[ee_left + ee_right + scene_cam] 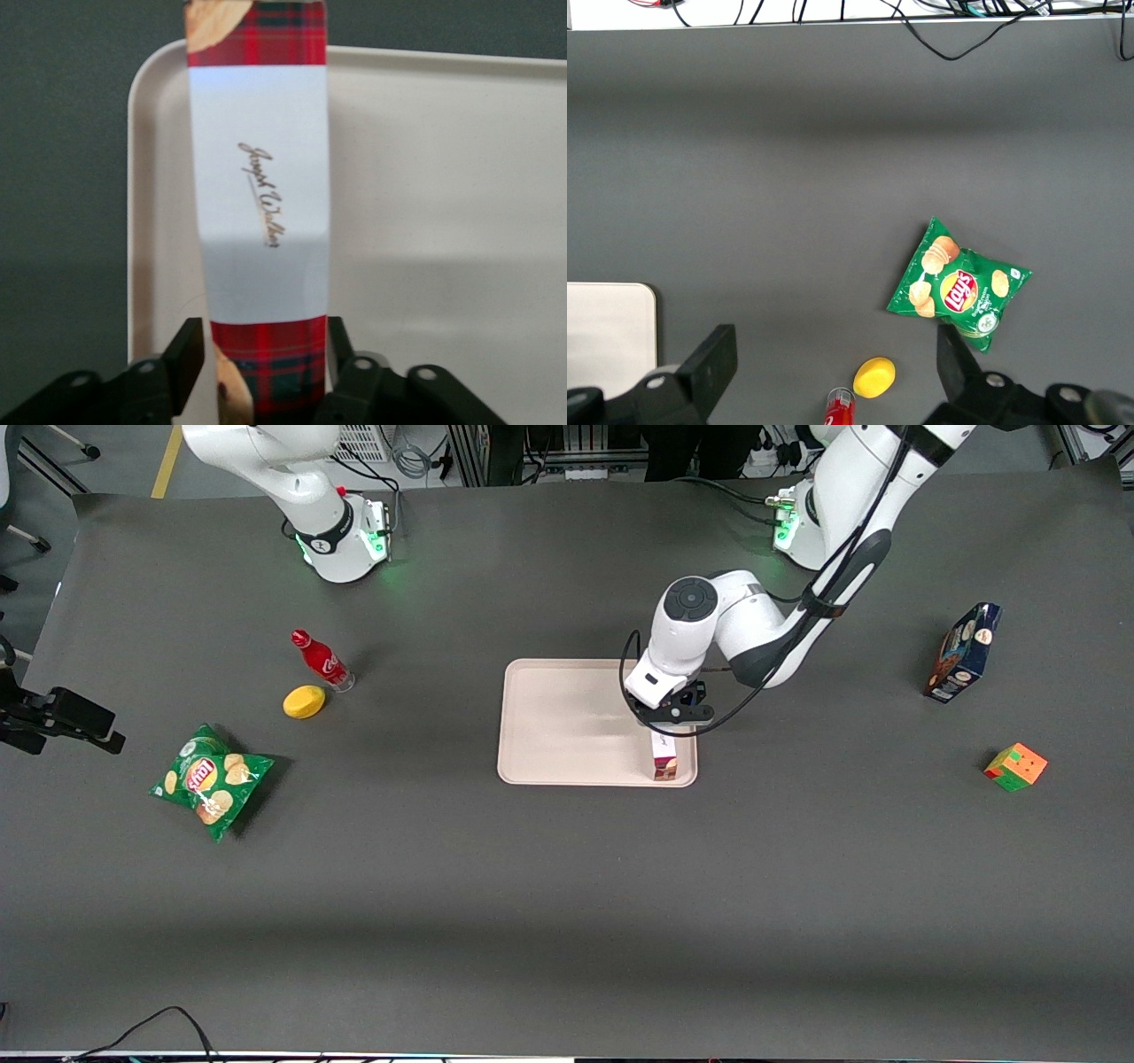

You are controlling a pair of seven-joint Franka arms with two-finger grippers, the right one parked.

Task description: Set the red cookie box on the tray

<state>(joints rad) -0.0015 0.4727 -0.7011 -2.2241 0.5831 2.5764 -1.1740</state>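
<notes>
Lying along the working arm's edge of the tray, the red cookie box sits inside the rim, its end nearest the front camera exposed; the gripper hangs directly above, fingers flanking the box's plaid end, contact unclear

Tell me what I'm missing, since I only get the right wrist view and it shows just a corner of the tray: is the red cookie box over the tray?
Observer: Yes. In the front view the red cookie box lies within the tray's outline, along its short side toward the working arm's end.
Operator: And where is the gripper?
Observer: The gripper is directly above that box, and the left wrist view shows its fingers open around the box's two long sides.
</notes>
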